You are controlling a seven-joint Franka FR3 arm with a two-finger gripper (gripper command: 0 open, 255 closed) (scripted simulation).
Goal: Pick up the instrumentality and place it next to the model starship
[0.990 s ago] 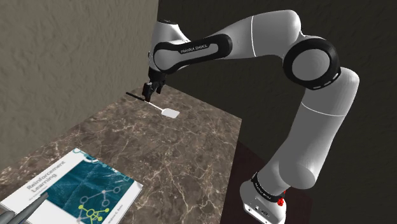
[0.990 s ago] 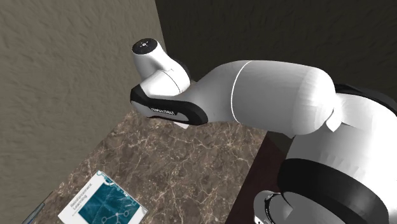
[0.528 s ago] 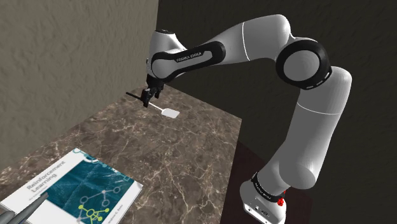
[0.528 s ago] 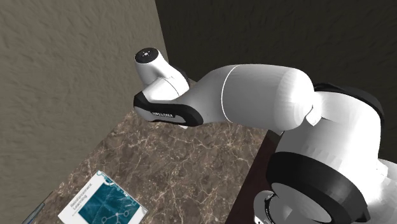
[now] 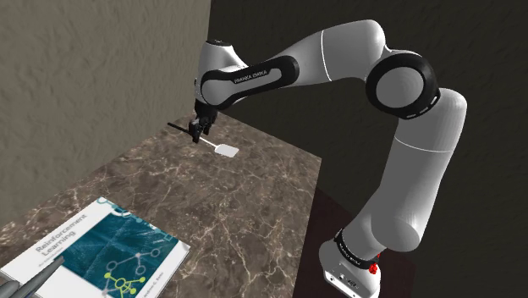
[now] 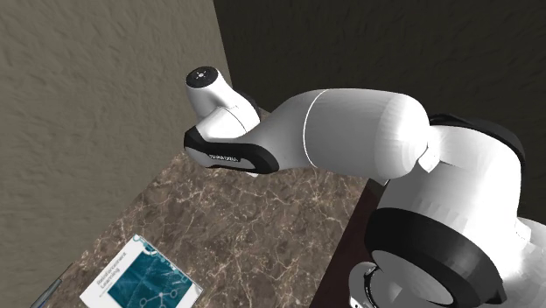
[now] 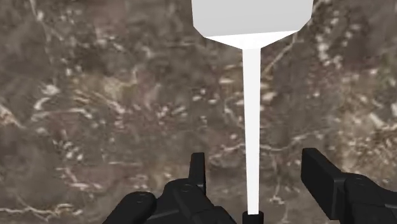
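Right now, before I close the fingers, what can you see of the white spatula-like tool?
The flat white spatula-like tool has a broad, angular blade, a thin straight shaft and a black handle. It lies flat on the brown marbled countertop, near its far corner. The shaft runs between the open black fingers, which do not touch it.

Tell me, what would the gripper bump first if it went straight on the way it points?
Its line runs onto the handle of the white tool, but the gripper is open astride it, so the tips would probably pass either side and touch the marbled counter first. Depth is unclear.
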